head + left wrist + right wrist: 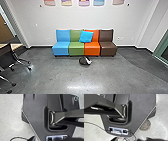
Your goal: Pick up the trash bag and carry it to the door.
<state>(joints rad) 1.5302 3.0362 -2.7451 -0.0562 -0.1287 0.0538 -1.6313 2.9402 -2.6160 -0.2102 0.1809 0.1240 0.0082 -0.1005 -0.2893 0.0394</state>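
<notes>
The trash bag [83,61] sat on the grey floor [110,72], apart from the row of joined seats [108,50] and in front of where the green and orange ones met. It was a low, dark, rounded bundle with a white patch on one side; what it held could not be made out. The seats ran blue, green, orange, brown, and a bright blue cushion [86,36] leaned tilted across the green and orange backs. A black wheeled chair [8,56] stood at the robot's left, by the edge of a light tabletop [16,46]. I could not tell whether the left gripper [43,139] or the right gripper [132,139] was spread or closed — but the bag lay well away from both, out on the floor.
</notes>
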